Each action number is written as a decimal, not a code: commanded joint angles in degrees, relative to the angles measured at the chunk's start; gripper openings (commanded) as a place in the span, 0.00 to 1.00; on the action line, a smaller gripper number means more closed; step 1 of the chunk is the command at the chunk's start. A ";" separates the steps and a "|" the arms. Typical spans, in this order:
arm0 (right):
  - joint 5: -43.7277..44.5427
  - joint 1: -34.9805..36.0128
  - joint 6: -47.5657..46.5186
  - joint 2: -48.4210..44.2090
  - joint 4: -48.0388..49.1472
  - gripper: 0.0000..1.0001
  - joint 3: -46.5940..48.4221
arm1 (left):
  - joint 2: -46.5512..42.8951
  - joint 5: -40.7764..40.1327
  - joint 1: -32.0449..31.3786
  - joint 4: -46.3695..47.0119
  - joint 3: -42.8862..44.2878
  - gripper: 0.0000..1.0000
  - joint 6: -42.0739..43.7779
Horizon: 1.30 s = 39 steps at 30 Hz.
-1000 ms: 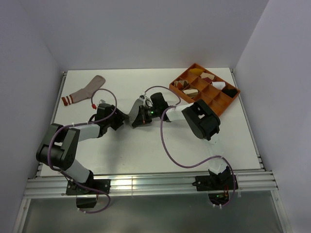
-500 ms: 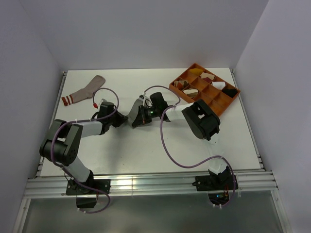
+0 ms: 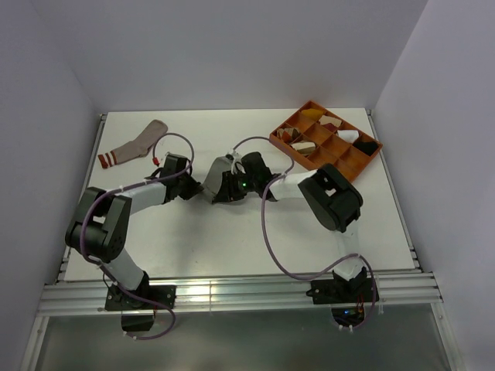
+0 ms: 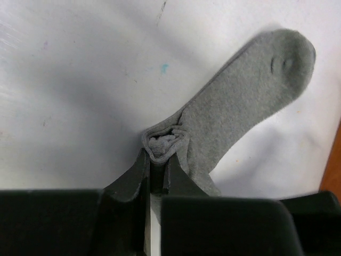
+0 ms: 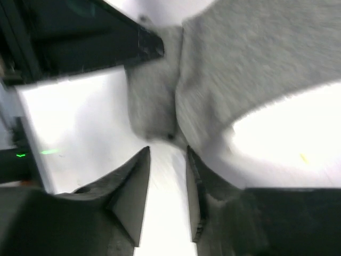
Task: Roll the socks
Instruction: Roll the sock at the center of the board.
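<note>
Both arms are in at the middle of the table (image 3: pixel 232 239), heads almost together, and the left gripper (image 4: pixel 158 169) has its bite: fingers closed tight on a bunched fold at the open end of the grey sock (image 4: pixel 240 106), a small pucker of knit poking up just above the tips. From the left wrist the rest of that sock runs flat on the white surface, up and away to the right, with the rounded toe at the far end. Over to the right gripper (image 5: pixel 166 178), and its view is blurred, but the two dark fingers (image 5: pixel 133 194) stand a little apart with bare table showing in the gap between them (nothing is caught in there), so it's open. The grey knit lies just beyond its tips and spreads across the top right of that view, and a black finger of the left gripper comes in from the upper left, right at the sock's edge. From above, the two grippers face each other across the grey bundle, near the table's centre. The pinkish-tan sock (image 3: pixel 133 144) lies flat on its own, well apart at the far left corner, striped cuff toward the left edge. At the far right sits the orange tray (image 3: pixel 352 166), small cloth bundles (image 3: pixel 303 145) in its compartments.
</note>
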 commanded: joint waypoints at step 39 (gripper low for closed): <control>53.62 23.04 -42.29 -1.54 11.34 0.56 -1.32 | 6.86 -3.23 -4.13 -21.42 10.32 0.00 13.02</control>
